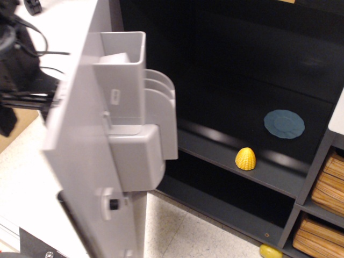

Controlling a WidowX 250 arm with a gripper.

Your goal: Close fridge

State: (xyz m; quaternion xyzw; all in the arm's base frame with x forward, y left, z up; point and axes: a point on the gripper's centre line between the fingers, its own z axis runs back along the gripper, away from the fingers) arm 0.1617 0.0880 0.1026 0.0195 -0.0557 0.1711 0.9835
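The fridge stands open, with a black interior and a dark shelf point(215, 153). Its light-grey door point(80, 183) fills the left, seen edge-on, with grey inner bins point(141, 129) facing the interior. My gripper point(29, 99) is a blurred black shape at the far left, behind the door and against its outer face. The door edge hides part of its right finger, but its jaws stand wide open.
A yellow corn-shaped toy point(246, 159) sits on the fridge shelf and a blue plate point(284, 123) sits behind it. A dark shelf unit with wicker baskets point(329, 183) stands at the right. A yellow object point(270, 251) lies on the speckled floor point(177, 231).
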